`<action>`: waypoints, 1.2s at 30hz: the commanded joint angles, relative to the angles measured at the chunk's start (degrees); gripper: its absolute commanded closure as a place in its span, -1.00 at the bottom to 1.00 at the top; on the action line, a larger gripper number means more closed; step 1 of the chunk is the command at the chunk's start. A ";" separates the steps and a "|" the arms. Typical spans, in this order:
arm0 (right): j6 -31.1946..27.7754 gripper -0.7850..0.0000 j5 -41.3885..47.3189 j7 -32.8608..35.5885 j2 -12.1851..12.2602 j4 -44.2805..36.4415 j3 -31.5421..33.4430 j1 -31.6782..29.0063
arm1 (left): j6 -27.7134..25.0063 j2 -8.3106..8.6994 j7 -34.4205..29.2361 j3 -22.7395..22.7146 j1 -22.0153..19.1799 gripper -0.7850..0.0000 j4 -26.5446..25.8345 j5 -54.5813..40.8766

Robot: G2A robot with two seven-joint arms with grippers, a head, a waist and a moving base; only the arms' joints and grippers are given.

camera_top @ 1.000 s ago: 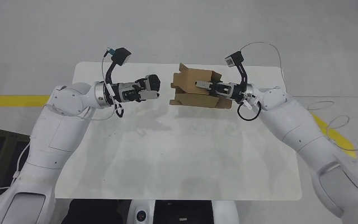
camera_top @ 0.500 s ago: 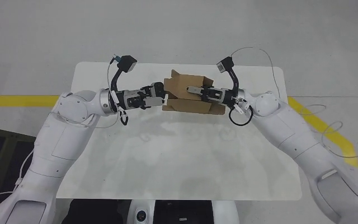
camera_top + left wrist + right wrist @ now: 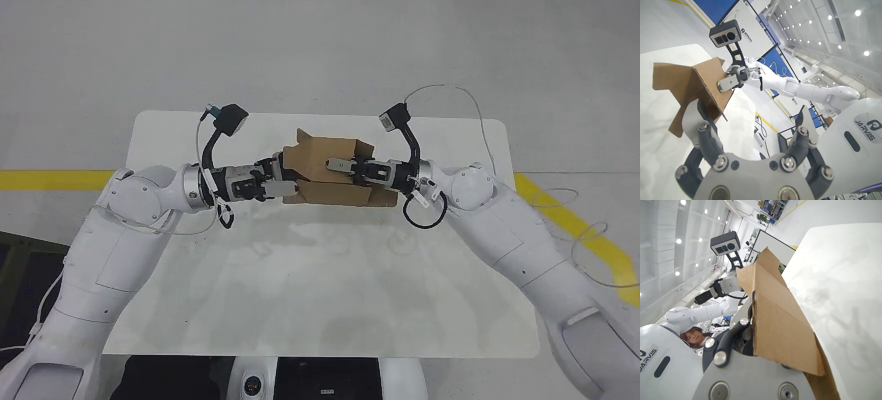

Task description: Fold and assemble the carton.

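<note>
The carton (image 3: 687,85) is plain brown corrugated cardboard, matt and slightly fibrous, with raw fluted edges showing along its cut rims beside the right fingers (image 3: 727,84), which look like smooth satin-grey metal. The left fingers (image 3: 689,115) have pale, smooth shells, black ribbed rubbery pads and bright metal screws behind them. Beneath both, the white table (image 3: 659,149) is smooth with a faint sheen.

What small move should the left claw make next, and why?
Probably close the left claw on the near flap of the carton: its fingers stand open, one beside that flap, while the right claw grips the opposite wall, steadying it.
</note>
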 commanded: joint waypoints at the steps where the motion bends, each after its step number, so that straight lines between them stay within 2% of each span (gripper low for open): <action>1: 0.43 1.00 -0.32 0.49 -0.14 -0.01 0.40 -0.25 | 0.06 0.03 0.33 -0.45 0.19 -1.00 -0.18 -0.60; 16: 0.63 1.00 0.05 1.52 -1.45 -0.92 3.84 -2.32 | 1.18 -0.10 -0.83 -0.01 0.54 -1.00 -0.09 -0.28; 36: 2.61 1.00 -6.69 -6.89 -3.00 -4.38 7.85 -5.90 | 2.13 0.11 -3.99 0.18 2.59 -1.00 -3.76 0.48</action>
